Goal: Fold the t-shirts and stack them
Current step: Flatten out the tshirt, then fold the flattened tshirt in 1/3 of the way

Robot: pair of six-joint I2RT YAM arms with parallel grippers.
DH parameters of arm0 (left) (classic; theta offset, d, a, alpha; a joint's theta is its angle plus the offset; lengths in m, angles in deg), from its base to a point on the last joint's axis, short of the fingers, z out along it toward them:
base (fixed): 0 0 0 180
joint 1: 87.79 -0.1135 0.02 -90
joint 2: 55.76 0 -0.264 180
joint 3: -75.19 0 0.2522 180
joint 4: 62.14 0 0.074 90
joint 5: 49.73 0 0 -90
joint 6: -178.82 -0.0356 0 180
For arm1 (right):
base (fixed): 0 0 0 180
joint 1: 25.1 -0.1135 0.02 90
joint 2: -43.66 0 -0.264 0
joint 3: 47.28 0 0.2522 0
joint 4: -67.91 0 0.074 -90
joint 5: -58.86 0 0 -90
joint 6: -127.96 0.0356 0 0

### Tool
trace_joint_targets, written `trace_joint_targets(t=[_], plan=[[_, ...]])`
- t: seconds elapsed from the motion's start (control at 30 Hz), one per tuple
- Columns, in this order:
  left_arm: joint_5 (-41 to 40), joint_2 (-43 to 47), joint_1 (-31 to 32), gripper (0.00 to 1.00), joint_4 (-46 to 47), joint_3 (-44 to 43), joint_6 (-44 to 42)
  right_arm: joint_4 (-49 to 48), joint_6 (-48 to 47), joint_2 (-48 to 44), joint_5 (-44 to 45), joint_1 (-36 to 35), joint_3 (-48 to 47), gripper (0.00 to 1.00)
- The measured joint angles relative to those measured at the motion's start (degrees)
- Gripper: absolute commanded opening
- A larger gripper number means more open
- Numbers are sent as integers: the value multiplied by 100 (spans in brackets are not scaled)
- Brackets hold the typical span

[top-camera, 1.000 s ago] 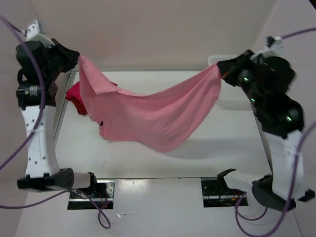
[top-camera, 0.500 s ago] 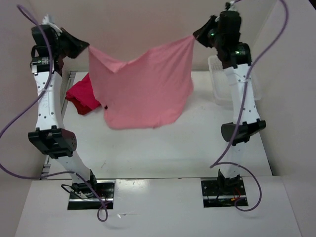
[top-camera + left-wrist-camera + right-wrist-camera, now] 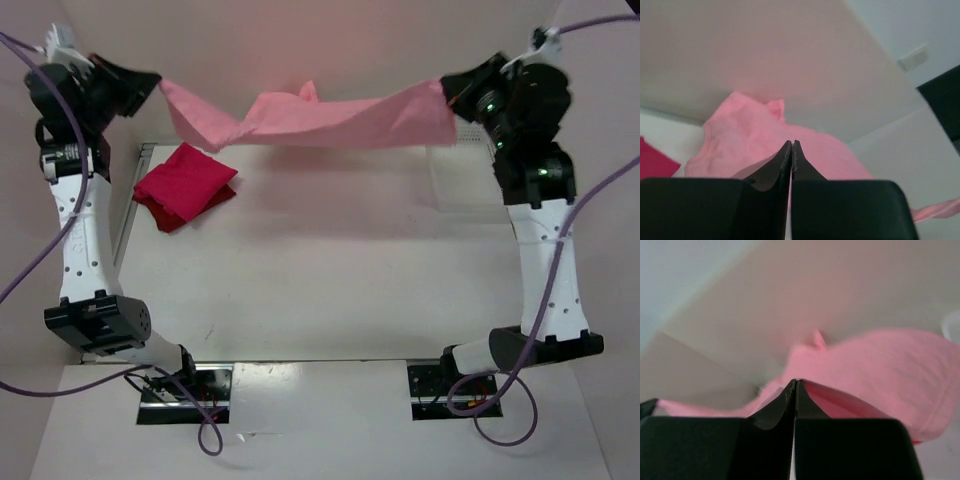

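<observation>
— State of the grippers?
— The left gripper and right gripper are each pinched tight on one end of the pink t-shirt, which is strung in the air between them at 12 o'clock, above the table.
— Surroundings?
— A folded red t-shirt lies on the table at 10 o'clock, apart from the pink cloth. A white basket sits at 2 o'clock, partly hidden behind the right arm

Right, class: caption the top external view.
Left gripper and right gripper hold a salmon-pink cloth t-shirt aloft; a folded red cloth t-shirt lies below.
</observation>
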Motion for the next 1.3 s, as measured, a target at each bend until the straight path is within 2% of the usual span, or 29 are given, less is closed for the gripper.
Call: trace_joint_targets(t=[0.1, 0.27, 0.37, 0.43, 0.77, 0.93, 1.03, 1.17, 1.3], plan=[[7, 542, -2, 0, 136, 1943, -164, -328, -105, -452, 0, 0, 2142, 0], [-46, 1635, 7, 0, -138, 4911, -404, -199, -120, -461, -175, 22, 5106, 0], [-127, 2240, 55, 0, -520, 5919, -610, 48, -31, -577, -367, 79, 6155, 0], [-188, 2570, 138, 0, -774, 6266, -691, 168, 61, -796, -455, 114, 6542, 0], [-643, 3230, 505, 0, -2087, 6546, -1279, 1062, 490, -2876, -734, 131, 7055, 0], [-1360, 3348, 929, 0, -3169, 6212, -1445, 2004, 616, -3757, -734, 59, 7112, 0], [-1604, 3338, 1029, 0, -3497, 5814, -1508, 2446, 660, -4015, -686, -28, 7025, 0], [-1727, 3180, 1032, 0, -3453, 5250, -1508, 2688, 697, -4059, -573, -55, 6955, 0], [-1722, 2815, 1034, 0, -2874, 4935, -1475, 2669, 717, -3829, -494, -59, 6955, 0]])
